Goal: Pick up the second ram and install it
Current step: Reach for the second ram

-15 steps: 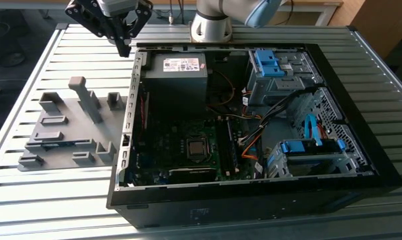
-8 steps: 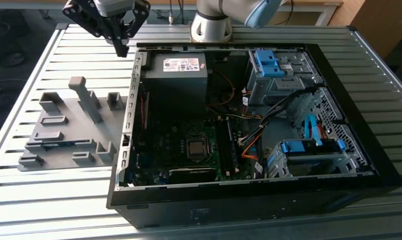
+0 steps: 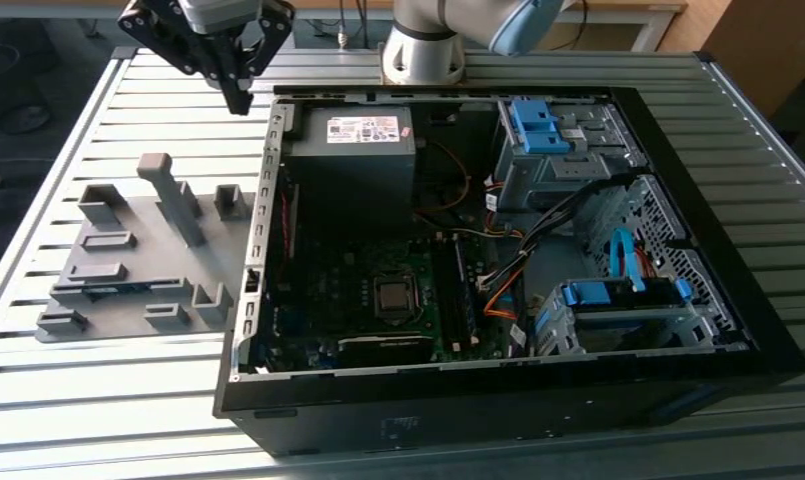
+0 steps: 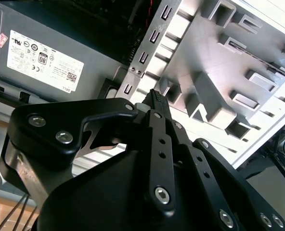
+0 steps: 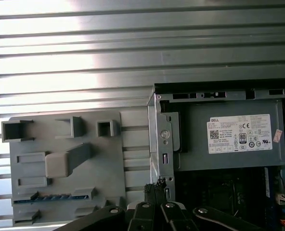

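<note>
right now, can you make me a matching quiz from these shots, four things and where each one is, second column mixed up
1 ram stick
2 tool
3 power supply
4 grey holder

a on the table beside the case
b inside the case
c in a slot of the grey holder
d up in the air, holding nothing

Pairs: 1-c, 2-d, 3-b, 4-a

A robotics lab: open computer case (image 3: pixel 509 412) on slatted metal bench (image 3: pixel 95 400).
</note>
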### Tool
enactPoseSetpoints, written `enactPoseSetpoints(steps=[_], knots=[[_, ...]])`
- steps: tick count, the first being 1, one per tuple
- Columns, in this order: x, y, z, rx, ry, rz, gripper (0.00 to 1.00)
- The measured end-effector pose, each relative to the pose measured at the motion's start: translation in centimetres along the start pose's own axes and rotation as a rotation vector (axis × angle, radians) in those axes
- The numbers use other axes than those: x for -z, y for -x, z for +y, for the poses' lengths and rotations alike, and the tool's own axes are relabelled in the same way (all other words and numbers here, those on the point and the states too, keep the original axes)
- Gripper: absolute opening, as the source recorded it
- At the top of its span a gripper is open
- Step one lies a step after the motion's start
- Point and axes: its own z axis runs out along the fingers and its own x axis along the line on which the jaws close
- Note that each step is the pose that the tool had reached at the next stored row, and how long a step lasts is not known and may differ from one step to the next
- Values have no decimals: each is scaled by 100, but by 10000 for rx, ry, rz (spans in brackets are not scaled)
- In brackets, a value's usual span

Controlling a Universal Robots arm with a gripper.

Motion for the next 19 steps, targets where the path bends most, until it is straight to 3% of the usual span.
enactPoseSetpoints(steps=[19], knots=[[-1, -115, -9, -1, -1, 1, 11]])
